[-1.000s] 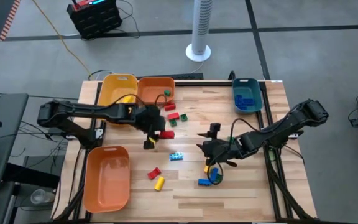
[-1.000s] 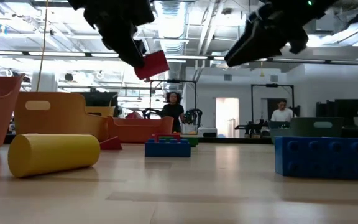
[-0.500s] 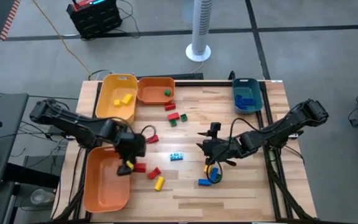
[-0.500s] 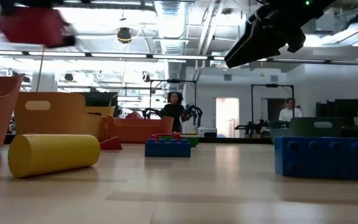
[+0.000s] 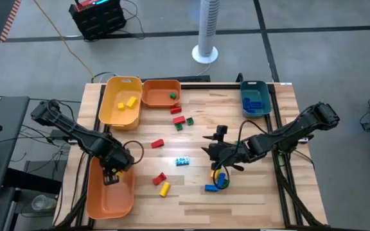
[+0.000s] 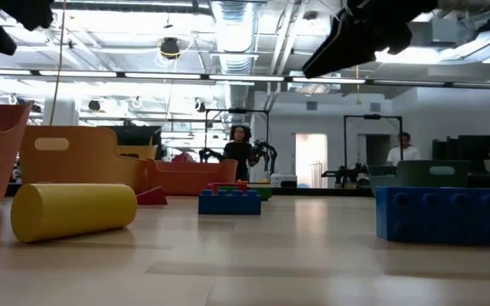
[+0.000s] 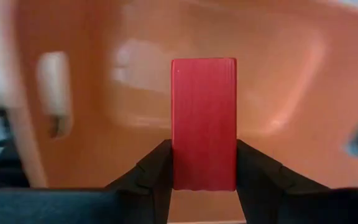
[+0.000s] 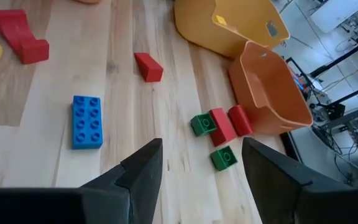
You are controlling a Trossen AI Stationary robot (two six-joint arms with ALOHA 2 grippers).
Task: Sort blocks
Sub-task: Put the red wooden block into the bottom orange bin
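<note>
Blocks lie scattered mid-table from above; my left gripper hangs over the orange bin at the front-left corner. Left wrist: fingers pinch a red block. Right wrist: fingers spread, empty.

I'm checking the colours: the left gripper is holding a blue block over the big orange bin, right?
Not quite. The block in the left gripper is red, not blue, as the left wrist view shows. The rest holds: it is held over the big orange bin.
</note>
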